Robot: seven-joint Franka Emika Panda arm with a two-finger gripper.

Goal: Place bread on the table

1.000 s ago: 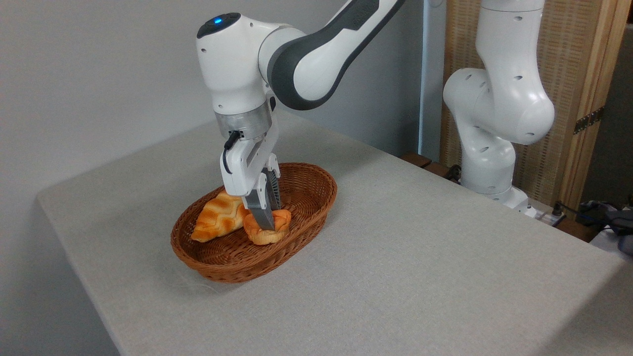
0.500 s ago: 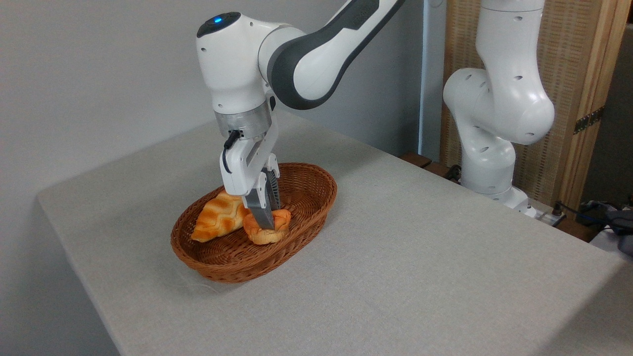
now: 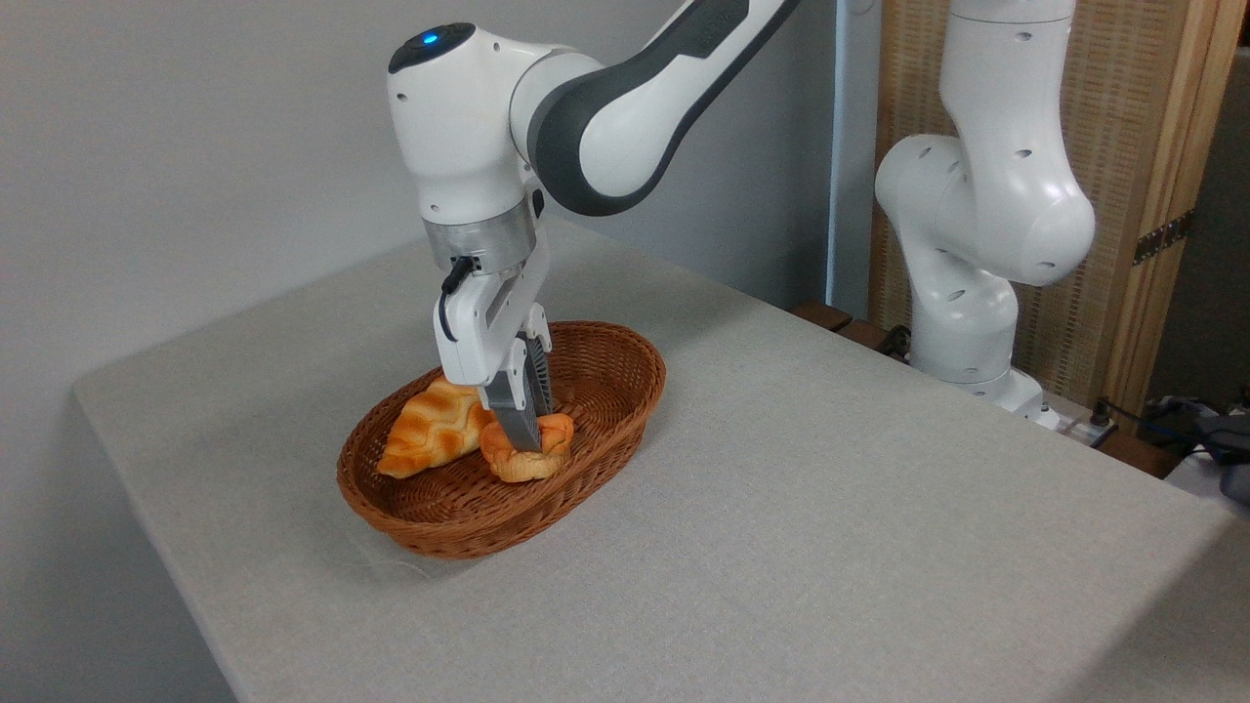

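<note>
My gripper (image 3: 527, 441) was clamped on the bun (image 3: 525, 457), which sat in the basket (image 3: 449, 517) near the bench's (image 3: 830, 508) left end. The grip looked shallow, so it could've slipped, or snagged the loaf (image 3: 428, 430) touching it on lift.

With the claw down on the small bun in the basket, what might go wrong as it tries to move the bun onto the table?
1. The claw pinches only the folded top of the bread, so the bun may slip out during the lift.
2. The striped loaf lies against the bun and could be dragged or nudged.
3. The wicker basket has a raised rim; a low path could catch it and shift the basket on the table.
</note>
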